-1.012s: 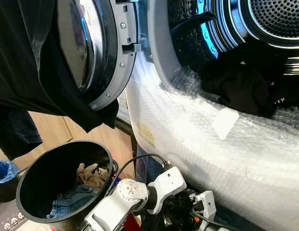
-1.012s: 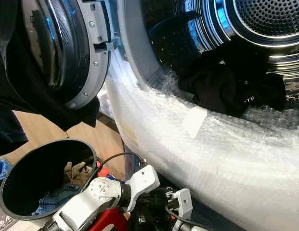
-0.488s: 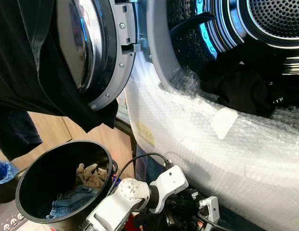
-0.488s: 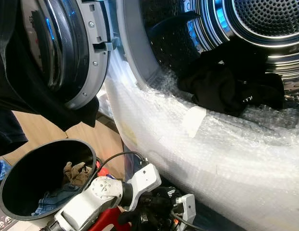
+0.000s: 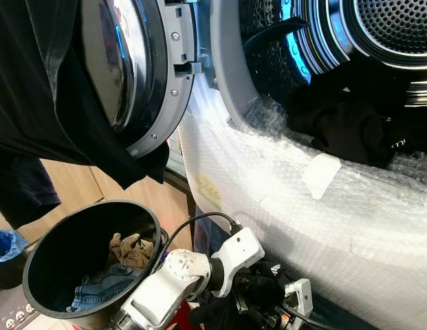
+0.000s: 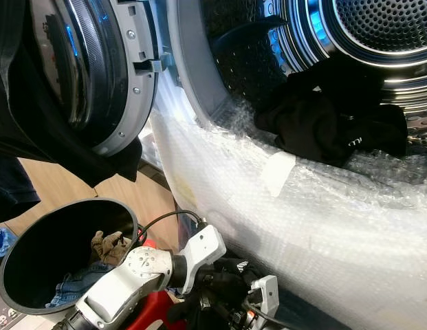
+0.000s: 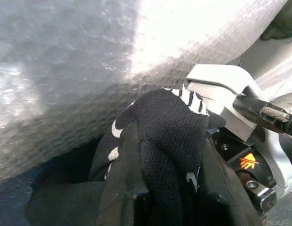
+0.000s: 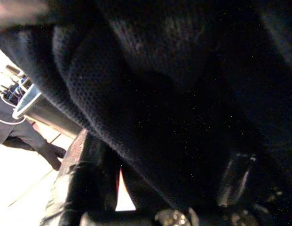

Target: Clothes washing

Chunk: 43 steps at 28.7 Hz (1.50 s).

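Note:
Low down in front of the washing machine, my left gripper [image 7: 171, 155] is shut on a black mesh garment [image 7: 169, 113] with white stripes. In the eye views this gripper [image 5: 246, 301] sits beneath the bubble-wrapped front of the machine [image 5: 282, 199]. My right gripper [image 5: 285, 309] is right beside it, its white wrist [image 7: 230, 94] touching the bundle, and black cloth [image 8: 150, 94] covers its wrist view. More black clothes [image 5: 351, 127] lie inside the open drum. Another black garment [image 5: 41, 103] hangs over the open door [image 5: 141, 69].
A black bucket [image 5: 41, 254] on the wooden floor at lower left holds jeans [image 5: 103, 285] and a brown cloth [image 5: 133, 249]. A blue bag [image 5: 5, 245] lies at the far left. A white label [image 5: 321, 175] sticks to the bubble wrap.
My left arm has bent slightly higher and closer to the machine, and the black bundle between the two grippers shows more. The right wrist has slid a little to the right.

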{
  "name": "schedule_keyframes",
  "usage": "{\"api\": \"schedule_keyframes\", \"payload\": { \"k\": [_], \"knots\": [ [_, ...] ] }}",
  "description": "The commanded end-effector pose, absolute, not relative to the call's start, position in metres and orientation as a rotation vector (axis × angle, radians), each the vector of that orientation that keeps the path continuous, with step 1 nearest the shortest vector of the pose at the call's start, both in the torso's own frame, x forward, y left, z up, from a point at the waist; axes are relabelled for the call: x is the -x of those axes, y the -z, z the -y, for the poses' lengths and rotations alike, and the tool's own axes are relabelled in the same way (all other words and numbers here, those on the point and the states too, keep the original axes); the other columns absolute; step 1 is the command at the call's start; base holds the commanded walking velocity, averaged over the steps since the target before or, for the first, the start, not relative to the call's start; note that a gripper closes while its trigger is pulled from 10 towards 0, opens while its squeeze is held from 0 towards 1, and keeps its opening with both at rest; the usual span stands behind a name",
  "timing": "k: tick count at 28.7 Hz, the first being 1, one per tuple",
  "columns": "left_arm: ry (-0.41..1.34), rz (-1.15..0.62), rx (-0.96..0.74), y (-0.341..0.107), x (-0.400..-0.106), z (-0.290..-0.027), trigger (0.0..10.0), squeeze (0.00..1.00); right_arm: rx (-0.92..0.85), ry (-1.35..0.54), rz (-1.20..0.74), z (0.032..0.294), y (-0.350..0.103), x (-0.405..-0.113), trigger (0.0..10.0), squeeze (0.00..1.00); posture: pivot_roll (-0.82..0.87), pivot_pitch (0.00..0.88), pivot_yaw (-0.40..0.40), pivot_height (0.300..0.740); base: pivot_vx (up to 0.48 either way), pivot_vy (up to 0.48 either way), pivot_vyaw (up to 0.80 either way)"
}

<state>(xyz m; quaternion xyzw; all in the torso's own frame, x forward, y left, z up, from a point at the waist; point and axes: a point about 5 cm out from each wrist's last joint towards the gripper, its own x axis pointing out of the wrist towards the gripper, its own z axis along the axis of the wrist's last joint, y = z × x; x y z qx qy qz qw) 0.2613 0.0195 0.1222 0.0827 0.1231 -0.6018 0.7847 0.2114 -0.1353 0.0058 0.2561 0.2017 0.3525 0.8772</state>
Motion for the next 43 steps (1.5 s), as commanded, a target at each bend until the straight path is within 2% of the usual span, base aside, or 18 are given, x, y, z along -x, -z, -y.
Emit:
{"api": "schedule_keyframes", "payload": {
  "k": [1, 21, 22, 23, 28, 29, 32, 43],
  "knots": [
    [1.315, -0.222, -0.161, -0.132, -0.261, -0.017, 0.0, 0.00, -0.549, -0.730, -0.423, 0.137, -0.005, -0.211, 0.0, 0.00, 0.13, 0.000, 0.037, 0.740, 0.000, 0.000, 0.00],
    [1.304, -0.190, -0.127, -0.139, -0.255, -0.023, 0.0, 0.00, -0.564, -0.746, -0.414, 0.126, -0.003, -0.215, 0.0, 0.00, 0.15, 0.000, 0.051, 0.740, 0.000, 0.000, 0.00],
    [1.297, -0.186, -0.138, -0.140, -0.254, -0.024, 0.6, 0.00, -0.563, -0.747, -0.413, 0.125, -0.003, -0.215, 0.0, 0.00, 0.16, 0.000, 0.053, 0.740, 0.000, 0.000, 0.00],
    [1.285, -0.182, -0.145, -0.140, -0.255, -0.025, 10.0, 0.00, -0.561, -0.736, -0.411, 0.126, -0.002, -0.216, 0.0, 0.00, 0.16, 0.000, 0.053, 0.740, 0.000, 0.000, 0.00],
    [1.270, -0.198, -0.141, -0.140, -0.254, -0.026, 10.0, 0.00, -0.560, -0.718, -0.410, 0.131, -0.002, -0.218, 0.0, 0.00, 0.17, 0.000, 0.058, 0.740, 0.000, 0.000, 0.00],
    [1.269, -0.208, -0.142, -0.139, -0.253, -0.028, 10.0, 1.00, -0.557, -0.716, -0.415, 0.130, -0.001, -0.218, 0.0, 0.00, 0.16, 0.000, 0.057, 0.740, 0.000, 0.000, 0.00],
    [1.263, -0.222, -0.119, -0.140, -0.250, -0.031, 10.0, 1.00, -0.556, -0.718, -0.418, 0.129, 0.000, -0.219, 0.0, 0.00, 0.16, 0.000, 0.058, 0.740, 0.000, 0.000, 0.00],
    [1.148, -0.224, -0.208, -0.162, -0.253, -0.054, 10.0, 1.00, -0.518, -0.754, -0.451, 0.124, 0.005, -0.217, 0.0, 0.00, 0.18, 0.004, 0.063, 0.740, 0.000, 0.000, 0.00]
  ]
}}
